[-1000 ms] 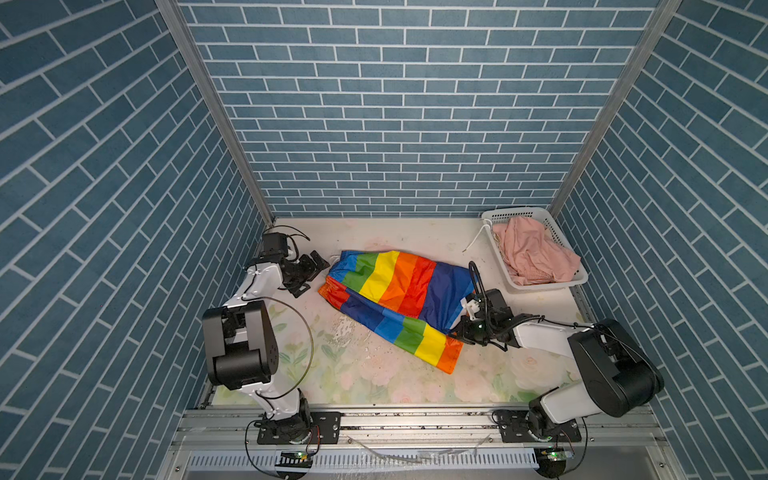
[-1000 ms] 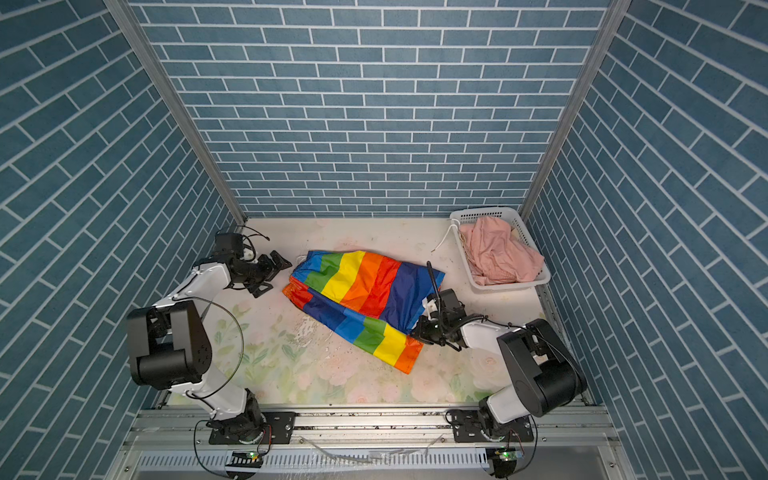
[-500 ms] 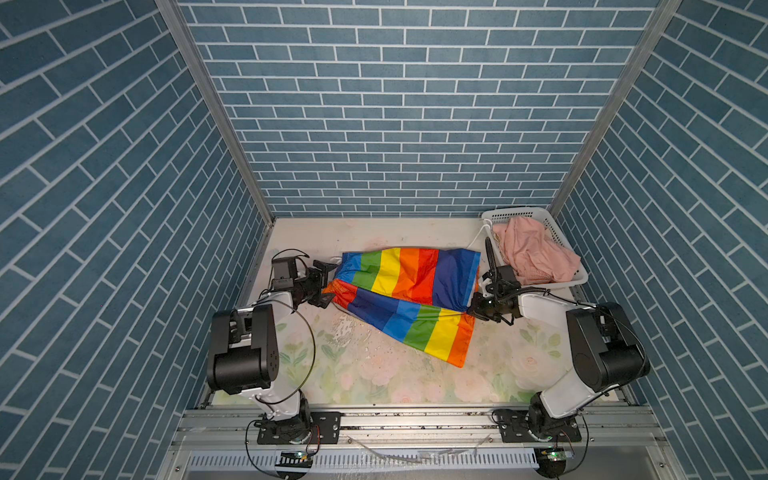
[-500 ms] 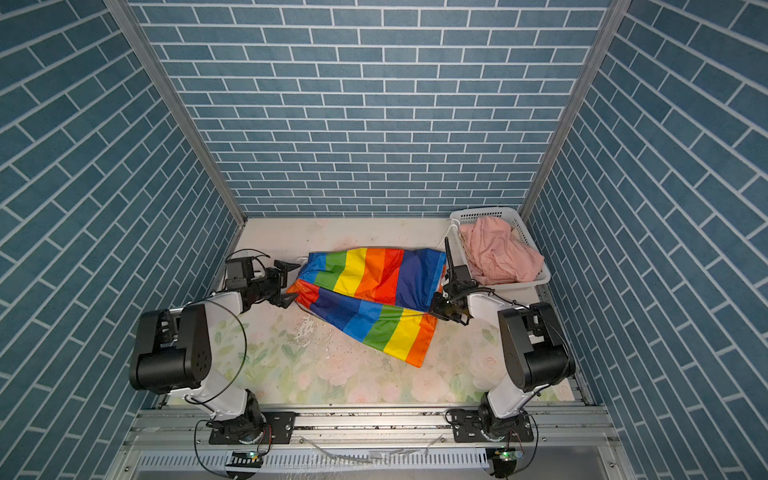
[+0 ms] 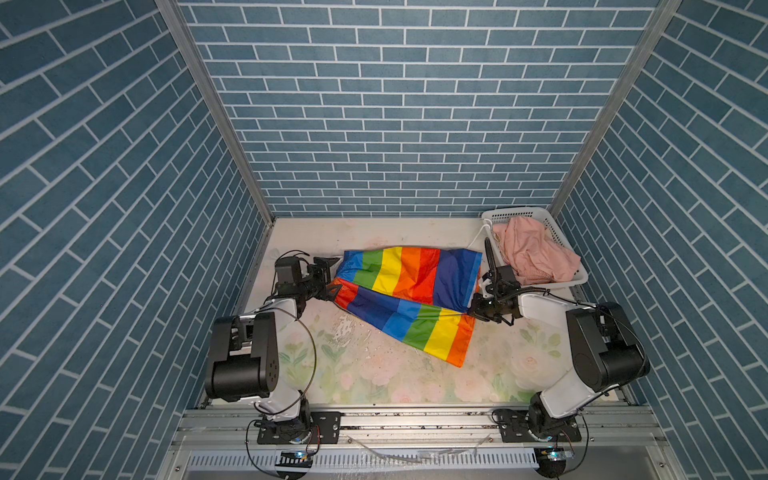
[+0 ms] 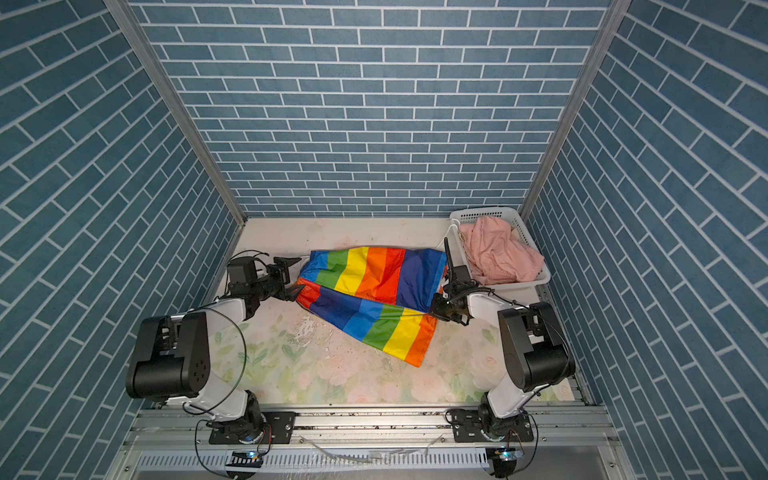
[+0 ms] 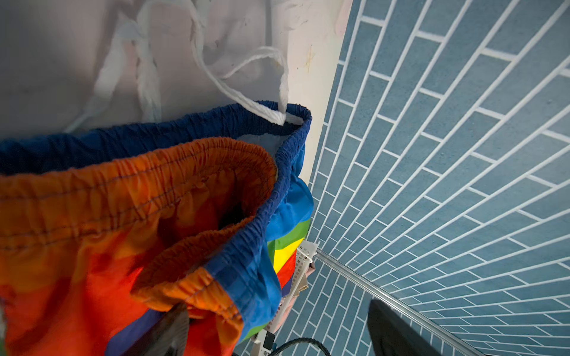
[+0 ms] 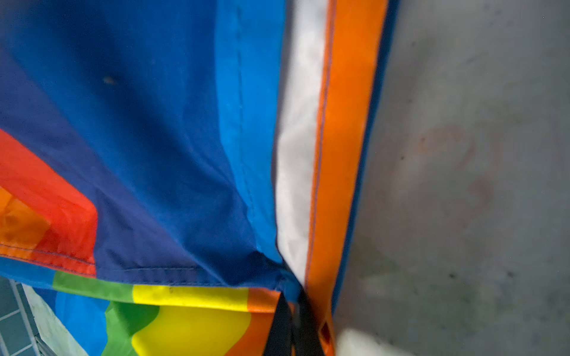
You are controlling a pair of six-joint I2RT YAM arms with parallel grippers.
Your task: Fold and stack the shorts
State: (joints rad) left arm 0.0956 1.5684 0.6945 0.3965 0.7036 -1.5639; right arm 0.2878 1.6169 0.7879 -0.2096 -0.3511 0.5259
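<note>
While the pink shorts [image 5: 536, 253] lie bunched in the white basket [image 5: 515, 212] at the far right corner, the rainbow shorts [image 5: 411, 286] are spread on the table [image 6: 332, 374]. Their waist points toward the left arm, with one leg running along the far side and the other slanting toward the front. In both top views the left gripper [image 5: 330, 276] sits at the waist end with its jaws wide, one either side of the cloth's edge, clamping nothing. The right gripper [image 5: 471, 306] is pinched on the far leg's hem, just beside the basket.

From the left wrist camera the gathered waistband [image 7: 138, 185] fills much of the frame, an orange layer in front of a blue one. A white drawstring [image 7: 246, 101] trails out of it onto the table. The two dark fingers [image 7: 168, 329] stand far apart, and the orange corner hangs just by one of them, unclamped.

From the right wrist camera the fingertips [image 8: 282, 326] are closed together on the hem corner, with blue and orange cloth stretching away from them above the bare table.

I judge the step to be laying out the first garment for its fold: nothing is folded or stacked. The next move calls for the left jaws to close squarely on both layers of the waistband corner, not on the loose drawstring. The two arms could then draw the cloth taut and bring one leg over the other without the shiny fabric slipping out.
</note>
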